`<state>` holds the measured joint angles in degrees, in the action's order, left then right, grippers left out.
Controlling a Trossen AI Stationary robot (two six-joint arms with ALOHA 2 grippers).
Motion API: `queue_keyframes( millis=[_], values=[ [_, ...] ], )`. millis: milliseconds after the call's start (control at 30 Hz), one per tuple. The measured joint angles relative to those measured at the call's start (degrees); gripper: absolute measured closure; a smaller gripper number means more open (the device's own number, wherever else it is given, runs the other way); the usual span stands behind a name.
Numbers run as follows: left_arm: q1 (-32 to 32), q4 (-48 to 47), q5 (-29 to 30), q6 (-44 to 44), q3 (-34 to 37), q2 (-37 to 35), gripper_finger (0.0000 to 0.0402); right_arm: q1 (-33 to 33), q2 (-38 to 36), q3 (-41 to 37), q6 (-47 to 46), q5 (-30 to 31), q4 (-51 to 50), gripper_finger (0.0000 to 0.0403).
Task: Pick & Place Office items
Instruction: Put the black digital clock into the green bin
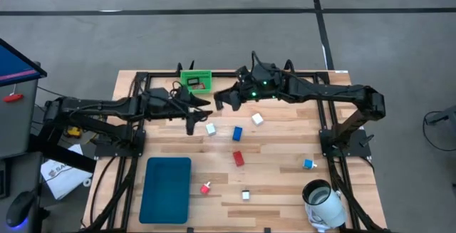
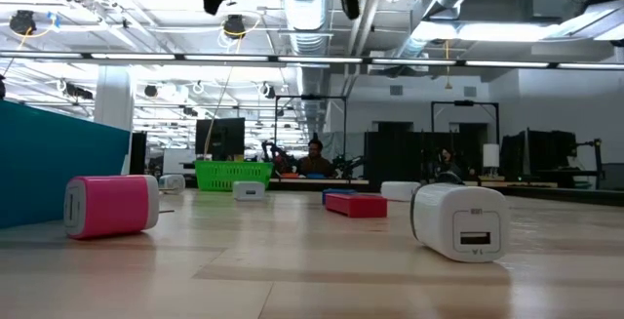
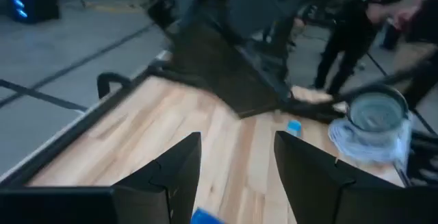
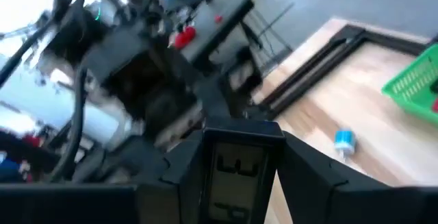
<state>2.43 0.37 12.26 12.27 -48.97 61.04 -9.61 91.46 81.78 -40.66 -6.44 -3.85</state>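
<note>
Right pincer (image 1: 229, 99) gripped a small black display device (image 4: 235, 176) near the green basket (image 1: 195, 80); left pincer (image 1: 195, 115) hung released above the desk (image 1: 278, 183).

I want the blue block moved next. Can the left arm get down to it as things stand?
Probably yes. The left gripper hangs with open jaws just left of the blue block; only a white cube lies between, and the right gripper, holding a black block, is farther back.

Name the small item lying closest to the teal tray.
The pink-red piece, just off the teal tray, on its right in the high view; the white cube lies farther.
</note>
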Motion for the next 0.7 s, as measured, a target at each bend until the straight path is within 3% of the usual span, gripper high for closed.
queue_keyframes(
  millis=[267, 700],
  values=[
    [-2.2, 3.2, 20.3, 11.6, 0.0, 3.2, 0.0192, -0.8, 1.8, -0.2, 0.9, 5.2, 2.1, 0.0249],
    [-3.7, 3.6, 20.7, 16.6, 0.0, 6.3, 0.0185, -4.6, 2.7, -0.2, 3.2, 5.1, 2.9, 0.0251]
  ],
)
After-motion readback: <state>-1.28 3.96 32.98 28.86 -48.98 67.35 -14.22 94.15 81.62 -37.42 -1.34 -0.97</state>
